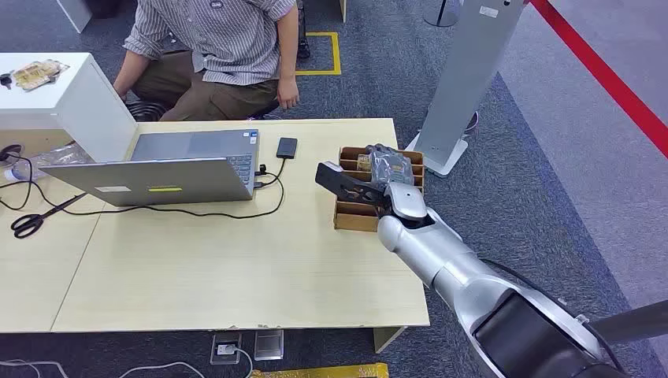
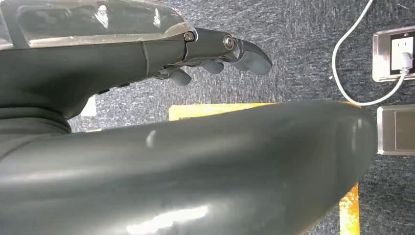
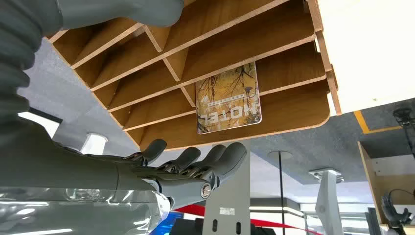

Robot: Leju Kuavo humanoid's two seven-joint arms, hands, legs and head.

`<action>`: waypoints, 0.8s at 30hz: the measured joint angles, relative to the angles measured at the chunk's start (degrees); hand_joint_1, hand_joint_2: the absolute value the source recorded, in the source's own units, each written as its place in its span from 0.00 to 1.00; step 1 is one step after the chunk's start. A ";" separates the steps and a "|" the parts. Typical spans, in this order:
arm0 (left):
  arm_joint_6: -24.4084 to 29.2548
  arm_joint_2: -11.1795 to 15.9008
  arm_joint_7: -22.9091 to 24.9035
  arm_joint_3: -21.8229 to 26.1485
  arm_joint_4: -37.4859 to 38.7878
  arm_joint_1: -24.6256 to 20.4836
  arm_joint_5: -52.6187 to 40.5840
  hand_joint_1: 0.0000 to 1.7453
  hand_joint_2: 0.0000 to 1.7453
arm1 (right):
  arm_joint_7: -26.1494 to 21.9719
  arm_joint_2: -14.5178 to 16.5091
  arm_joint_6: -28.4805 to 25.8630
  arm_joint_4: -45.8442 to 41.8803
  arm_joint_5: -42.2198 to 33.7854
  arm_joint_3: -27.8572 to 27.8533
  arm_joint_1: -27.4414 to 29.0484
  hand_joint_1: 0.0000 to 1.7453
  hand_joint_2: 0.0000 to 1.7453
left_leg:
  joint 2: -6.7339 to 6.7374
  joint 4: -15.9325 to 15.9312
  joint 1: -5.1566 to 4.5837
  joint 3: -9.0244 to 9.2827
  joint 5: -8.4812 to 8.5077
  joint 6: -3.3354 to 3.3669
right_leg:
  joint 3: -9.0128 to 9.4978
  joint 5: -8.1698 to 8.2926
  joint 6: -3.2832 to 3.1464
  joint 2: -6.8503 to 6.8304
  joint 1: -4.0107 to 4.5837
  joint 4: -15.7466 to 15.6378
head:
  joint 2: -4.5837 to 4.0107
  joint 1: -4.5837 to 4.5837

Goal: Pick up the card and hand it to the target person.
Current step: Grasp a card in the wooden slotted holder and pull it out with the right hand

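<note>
A yellow-brown hotel card [image 3: 228, 98] stands in a slot of the wooden divider box [image 3: 274, 46]. The box [image 1: 353, 214] sits at the right edge of the light wooden table [image 1: 236, 268]. My right hand [image 1: 376, 179] hovers over the box with its fingers [image 3: 195, 164] spread beside the card, holding nothing; the thumb [image 3: 122, 10] is on the box's other side. A corner of the card [image 1: 363, 162] peeks out by the hand. The person [image 1: 220, 47] sits behind the table's far edge. My left hand [image 2: 215, 54] hangs over the carpet, fingers loose, holding nothing.
An open laptop [image 1: 173, 169] with cables, a small black box on a cable and scissors [image 1: 31, 220] lie on the table's left and middle. A grey pillar stand [image 1: 469, 79] rises just beyond the box. A white cabinet [image 1: 63, 98] stands at the far left.
</note>
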 joint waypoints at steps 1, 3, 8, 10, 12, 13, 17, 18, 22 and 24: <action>-0.01 0.00 0.00 0.00 0.00 0.00 0.00 0.00 0.00 | 0.00 0.00 0.00 0.00 0.00 0.01 0.00 0.23 1.00 | 0.00 0.00 0.00 0.00 0.00 0.00 | 0.00 0.00 0.00 0.00 0.00 0.00 | 0.00 0.00; -0.03 0.00 -0.03 0.00 0.00 0.00 0.00 0.00 0.00 | 0.01 0.00 0.02 0.00 0.00 0.02 0.00 0.23 1.00 | 0.00 0.00 0.00 0.00 0.00 0.00 | 0.00 0.00 0.00 0.00 0.00 0.00 | -0.01 -0.01; -0.11 0.00 -0.21 0.00 0.00 0.01 0.00 0.00 0.00 | 0.32 -0.02 0.19 0.00 -0.26 0.02 0.00 0.23 1.00 | 0.00 0.00 0.00 0.00 0.00 0.00 | 0.00 0.00 0.00 0.00 0.00 0.00 | -0.01 0.01; -0.11 0.00 -0.21 0.00 0.00 0.02 0.00 0.00 0.00 | 0.43 -0.05 0.21 0.01 -0.36 0.02 -0.01 0.23 1.00 | 0.00 0.00 0.00 0.00 0.00 0.00 | 0.00 0.00 0.00 0.00 0.00 0.00 | -0.01 0.02; -0.11 0.00 -0.21 0.00 0.00 0.03 0.00 0.00 0.00 | 0.49 -0.15 0.22 0.05 -0.44 0.02 -0.01 0.22 1.00 | 0.00 0.00 0.00 0.00 0.00 0.00 | 0.00 0.00 0.00 0.00 0.00 0.00 | 0.00 0.02; -0.11 0.00 -0.20 0.00 0.00 0.04 0.00 0.00 0.00 | 0.50 -0.23 0.22 0.07 -0.48 0.02 -0.01 0.22 1.00 | 0.00 0.00 0.00 0.00 0.00 0.00 | 0.00 0.00 0.00 0.00 0.00 0.00 | 0.00 0.02; -0.11 0.00 -0.19 0.00 0.00 0.09 0.00 0.00 0.00 | 0.50 -0.51 0.23 0.15 -0.52 0.02 0.00 0.23 1.00 | 0.00 0.00 0.00 0.00 0.00 0.00 | 0.00 0.00 0.00 0.00 0.00 0.00 | -0.01 0.03; -0.11 0.00 -0.19 0.00 0.00 0.10 0.00 0.00 0.00 | 0.50 -0.53 0.25 0.17 -0.52 0.02 0.00 0.23 1.00 | 0.00 0.00 0.00 0.00 0.00 0.00 | 0.00 0.00 0.00 0.00 0.00 0.00 | -0.01 0.03; -0.11 0.00 -0.19 0.00 0.00 0.11 0.00 0.00 0.00 | 0.50 -0.55 0.39 0.17 -0.52 0.02 0.02 0.21 1.00 | 0.00 0.00 0.00 0.00 0.00 0.00 | 0.00 0.00 0.00 0.00 0.00 0.00 | -0.01 -0.01; -0.13 0.00 -0.19 0.00 0.00 0.12 0.00 0.00 0.00 | 0.49 -0.55 0.58 0.20 -0.52 0.03 0.03 0.20 1.00 | 0.00 0.00 0.00 0.00 0.00 0.00 | 0.00 0.00 0.00 0.00 0.00 0.00 | -0.01 -0.01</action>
